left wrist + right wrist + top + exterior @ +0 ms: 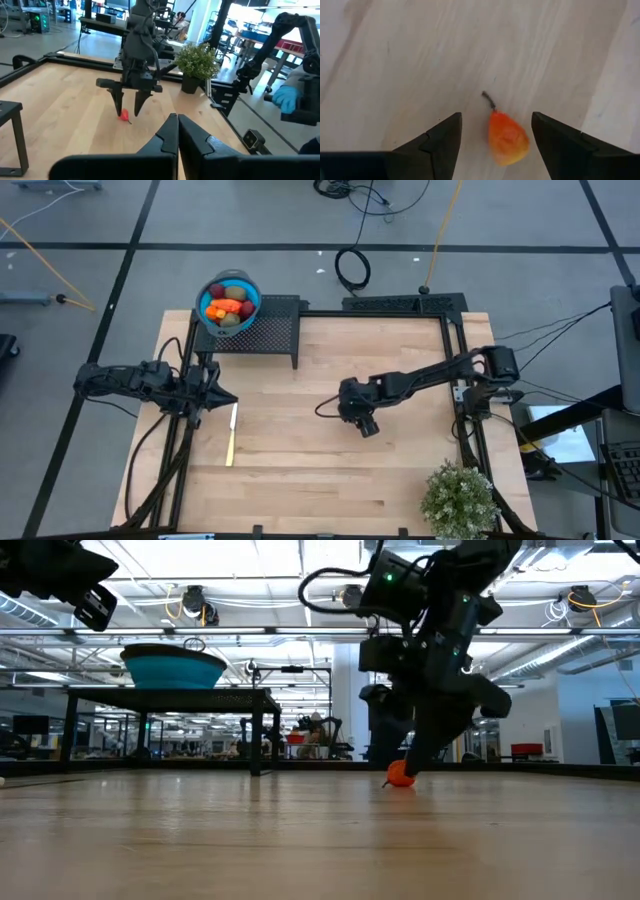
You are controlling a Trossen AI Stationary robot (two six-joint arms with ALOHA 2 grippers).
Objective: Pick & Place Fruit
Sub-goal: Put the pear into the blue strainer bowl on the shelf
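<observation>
Wood tabletop: left gripper (228, 399) is parked, fingers closed, empty. Mid-table, right gripper (495, 137) hangs spread wide over a little orange pear-shaped fruit (507, 138). Looks light, smooth, maybe slippery, so pinch the fat belly, not the stem.

Overhead, table-level, two wrist views; perhaps overlapping.
</observation>
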